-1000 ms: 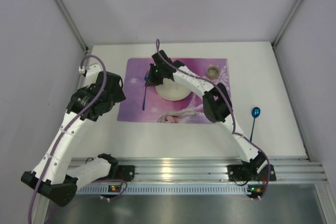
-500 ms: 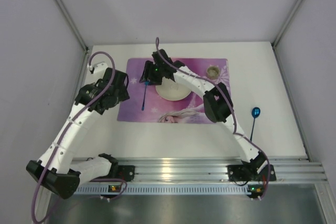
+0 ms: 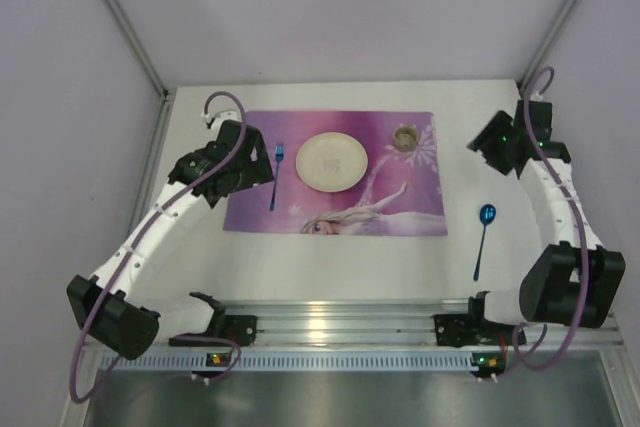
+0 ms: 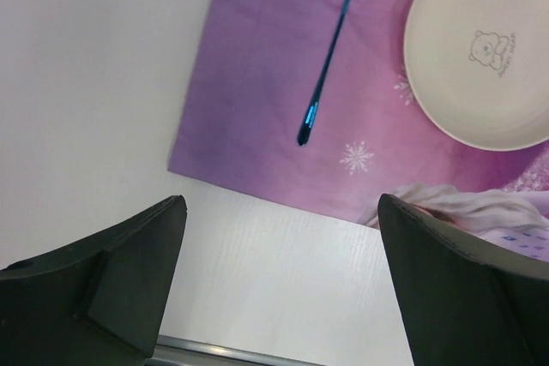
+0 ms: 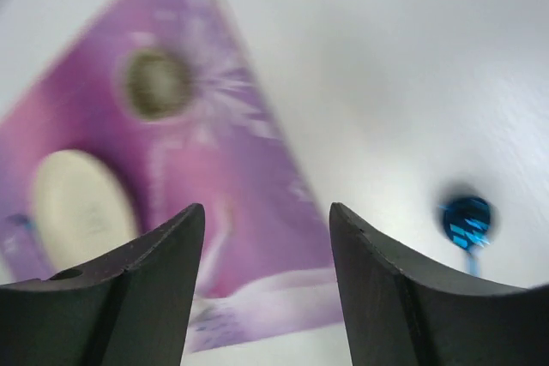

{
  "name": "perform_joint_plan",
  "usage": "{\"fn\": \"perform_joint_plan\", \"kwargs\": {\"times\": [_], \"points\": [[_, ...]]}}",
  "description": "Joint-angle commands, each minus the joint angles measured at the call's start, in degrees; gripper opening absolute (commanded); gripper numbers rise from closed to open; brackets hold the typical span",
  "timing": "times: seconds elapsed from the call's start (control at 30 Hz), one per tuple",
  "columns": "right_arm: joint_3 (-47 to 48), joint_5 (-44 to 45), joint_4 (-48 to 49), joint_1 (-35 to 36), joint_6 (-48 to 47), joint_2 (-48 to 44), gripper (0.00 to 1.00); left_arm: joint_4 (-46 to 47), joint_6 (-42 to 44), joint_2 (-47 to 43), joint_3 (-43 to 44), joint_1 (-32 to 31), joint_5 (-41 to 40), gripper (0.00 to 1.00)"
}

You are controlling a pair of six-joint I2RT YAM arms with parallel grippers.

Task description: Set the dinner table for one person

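Counter (image 3: 340,267): spreading white beneath everything, carrying the purple placemat (image 3: 250,202) mid-surface.
Placemat: holding the plate (image 3: 332,160), with the blue fork (image 3: 276,175) lying left of it and the cup (image 3: 405,136) to its right.
Spoon (image 3: 482,237): lying on bare counter, right of the placemat.
Left fingers (image 4: 129,272): hovering spread wide over the placemat's near left corner, gripping nothing.
Right fingers (image 5: 129,289): hanging parted above the counter's right side, likewise gripping nothing.

On the placemat (image 3: 335,209), a plate (image 3: 333,160) fills the middle, a fork (image 3: 276,177) lies just left of it, and a cup (image 3: 405,136) stands near the far right corner. A spoon (image 3: 481,242) lies right of the placemat. Bare table (image 3: 340,267) runs along the placemat's near edge.
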Motion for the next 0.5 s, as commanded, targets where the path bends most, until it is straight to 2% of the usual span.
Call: {"fn": "perform_joint_plan", "kwargs": {"times": [0.0, 0.1, 0.17, 0.37, 0.47], "points": [[-9.67, 1.47, -15.11, -9.51, -6.83, 2.80, 0.61, 7.96, 1.98, 3.50, 0.00, -2.44, 3.68, 0.99], [-13.63, 1.75, -16.71, -15.50, -8.94, 5.61, 0.61, 10.50, 1.72, 5.71, -0.09, -4.21, 4.91, 0.99], [-15.47, 2.09, -16.45, -17.02, -9.82, 7.37, 0.61, 11.48, 1.28, 7.56, -0.27, -4.56, 6.48, 0.99], [-15.31, 4.99, -16.36, -17.55, -10.70, 10.18, 0.61, 13.33, 1.19, 10.72, -0.62, -4.56, 7.72, 0.99], [-14.78, 6.66, -16.10, -17.55, -10.71, 12.29, 0.57, 14.12, 1.45, 10.90, -1.50, -4.56, 7.55, 0.99]]}}
